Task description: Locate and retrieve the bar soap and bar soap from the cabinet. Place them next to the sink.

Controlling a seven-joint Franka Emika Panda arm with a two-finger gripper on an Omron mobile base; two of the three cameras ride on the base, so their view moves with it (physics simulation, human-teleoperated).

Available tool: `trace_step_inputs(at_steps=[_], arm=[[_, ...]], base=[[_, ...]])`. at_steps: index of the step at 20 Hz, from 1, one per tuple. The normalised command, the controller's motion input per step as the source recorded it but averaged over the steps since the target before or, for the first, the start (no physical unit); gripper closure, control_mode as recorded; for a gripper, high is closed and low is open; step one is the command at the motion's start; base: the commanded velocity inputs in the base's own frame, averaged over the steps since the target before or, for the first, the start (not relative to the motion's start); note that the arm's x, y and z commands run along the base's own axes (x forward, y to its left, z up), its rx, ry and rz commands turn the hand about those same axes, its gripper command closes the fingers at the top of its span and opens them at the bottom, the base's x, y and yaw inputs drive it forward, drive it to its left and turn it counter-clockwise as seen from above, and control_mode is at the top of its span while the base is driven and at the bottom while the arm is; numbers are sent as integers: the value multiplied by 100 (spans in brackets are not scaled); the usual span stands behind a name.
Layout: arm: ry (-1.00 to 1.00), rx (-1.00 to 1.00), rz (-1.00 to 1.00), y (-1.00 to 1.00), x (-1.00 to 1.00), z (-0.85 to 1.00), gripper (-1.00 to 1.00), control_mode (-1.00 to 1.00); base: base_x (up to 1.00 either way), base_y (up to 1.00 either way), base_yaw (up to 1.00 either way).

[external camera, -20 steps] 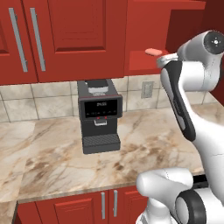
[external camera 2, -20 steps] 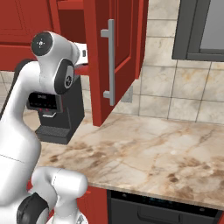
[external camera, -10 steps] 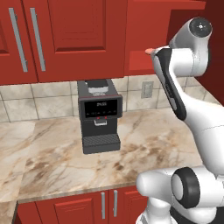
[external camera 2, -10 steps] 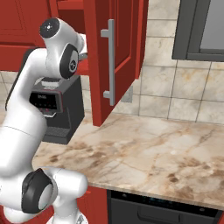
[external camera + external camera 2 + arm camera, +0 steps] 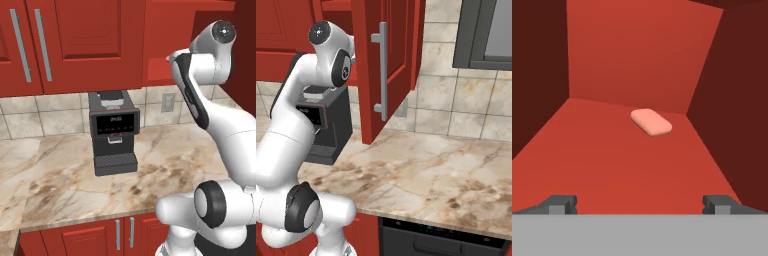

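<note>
I see one salmon-pink bar soap (image 5: 651, 122) lying flat on the cabinet shelf (image 5: 587, 155), ahead of my pincer (image 5: 640, 202), whose jaws stand spread wide, holding nothing.

The arm (image 5: 192, 90) rose and swung toward the open cabinet (image 5: 386, 75) over the last second, its upper joint climbing higher and its hand reaching in at the shelf (image 5: 622, 160) where the soap (image 5: 651, 122) lay.

Beige square wall tiles (image 5: 45, 117) back a marbled tan countertop (image 5: 426, 175). A black coffee machine (image 5: 114, 131) stands on it beneath closed red upper cupboards (image 5: 75, 40). A dark-framed window (image 5: 486, 35) sits at the right.
</note>
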Motion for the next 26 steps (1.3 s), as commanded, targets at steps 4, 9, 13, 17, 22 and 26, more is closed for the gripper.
trace_step_inputs(at_steps=[4, 9, 13, 17, 22, 26], arm=[[-5, 0, 0, -2, 30, -1, -100, -100], [1, 0, 2, -4, 37, 1, -100, -100], [1, 0, 1, -5, 40, 0, -100, -100], [0, 0, 2, -9, 40, 0, -100, -100], [1, 0, 0, -10, 33, 0, -100, -100], [1, 0, 0, -12, 26, 0, -100, -100]], base=[[0, 0, 0], [0, 0, 0], [0, 0, 0], [0, 0, 0], [0, 0, 0], [0, 0, 0]])
